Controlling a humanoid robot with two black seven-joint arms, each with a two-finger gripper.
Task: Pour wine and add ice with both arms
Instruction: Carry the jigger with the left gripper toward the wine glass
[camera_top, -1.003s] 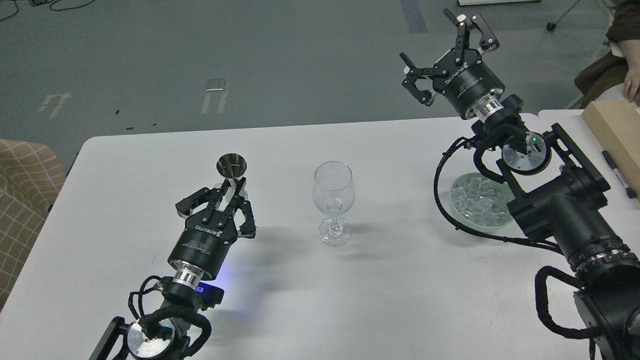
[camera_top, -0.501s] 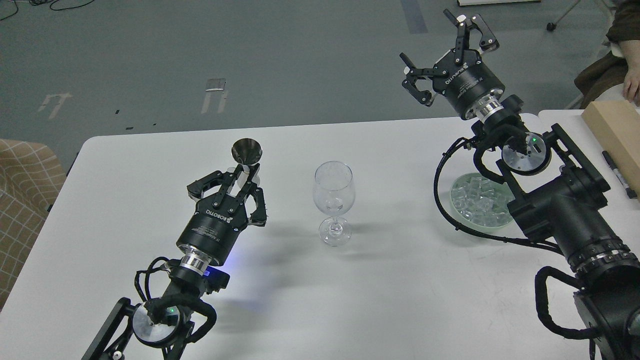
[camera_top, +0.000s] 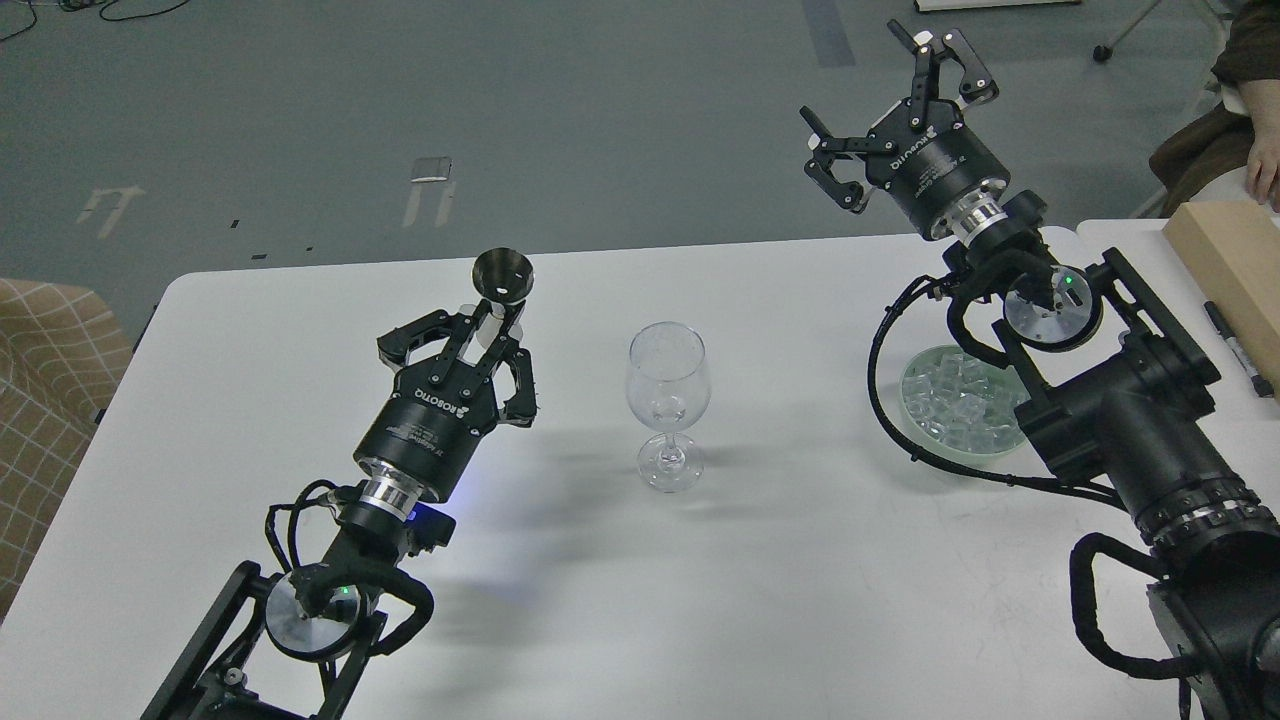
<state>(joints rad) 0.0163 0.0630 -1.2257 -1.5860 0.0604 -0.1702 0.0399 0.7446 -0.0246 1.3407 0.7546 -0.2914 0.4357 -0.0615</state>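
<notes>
A clear wine glass (camera_top: 667, 398) stands upright at the middle of the white table (camera_top: 760, 590). My left gripper (camera_top: 487, 335) is shut on a small steel jigger cup (camera_top: 502, 277) and holds it upright above the table, to the left of the glass. No wine stream shows. The ice (camera_top: 958, 398), many small clear cubes, lies in a shallow glass dish (camera_top: 922, 423) at the right, partly hidden by my right arm. My right gripper (camera_top: 893, 105) is open and empty, raised high beyond the table's far edge, above and behind the dish.
A tan cardboard box (camera_top: 1235, 260) and a black marker (camera_top: 1238, 350) lie on a second table at the far right, with a person's hand (camera_top: 1264, 170) above them. A checked chair (camera_top: 45, 380) stands off the table's left edge.
My left gripper has lifted the jigger and carried it right and away from me, closer to the wine glass. The right arm has barely moved.
</notes>
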